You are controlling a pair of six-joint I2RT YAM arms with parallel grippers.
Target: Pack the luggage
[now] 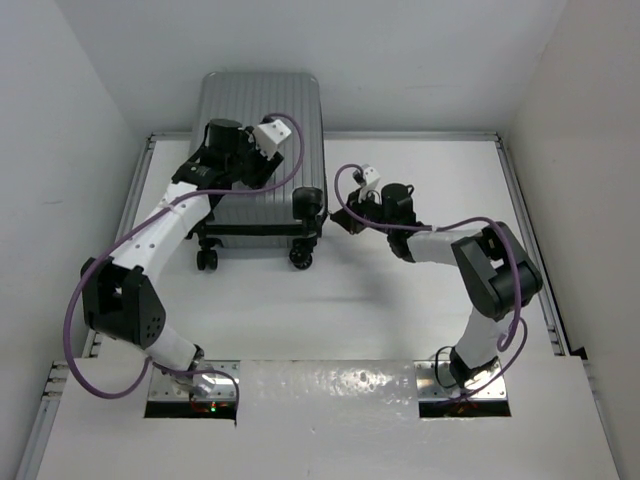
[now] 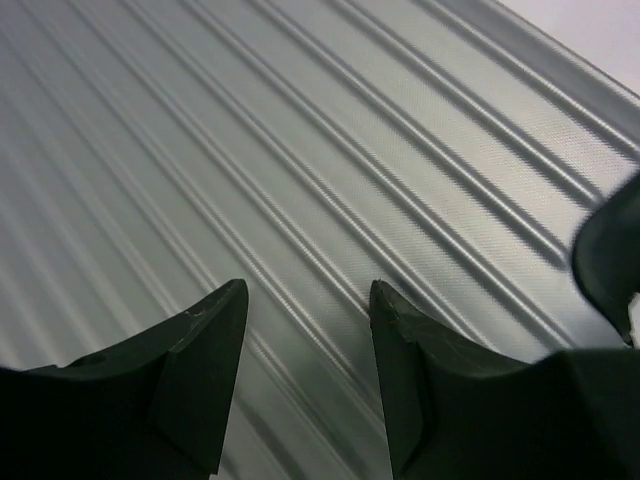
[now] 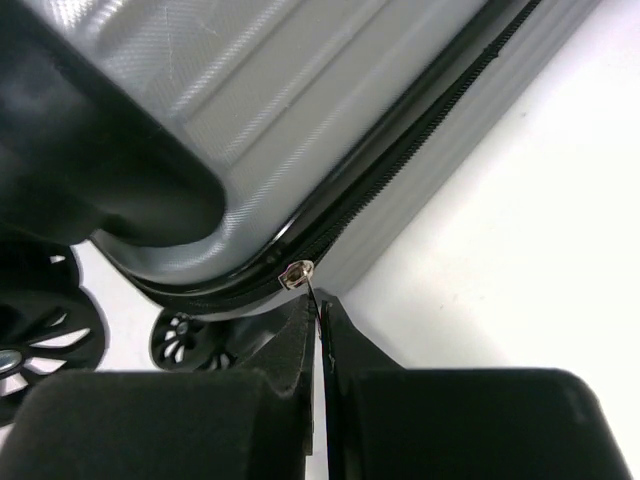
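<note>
The large silver-grey ribbed hard-shell suitcase (image 1: pixel 255 100) lies flat with its lid closed on the far left part of the white surface (image 1: pixel 400 300), its black wheels (image 1: pixel 300 258) pointing toward the arm bases. The left end effector (image 2: pixel 305 300) hangs close over the ribbed shell, its two dark fingers released with a clear gap between them and nothing in it. The right end effector (image 3: pixel 320 312) sits at the suitcase's right side near a wheel corner, clenched tight on the small silver metal zipper pull (image 3: pixel 298 274) of the black zipper (image 3: pixel 420 130) along the seam.
</note>
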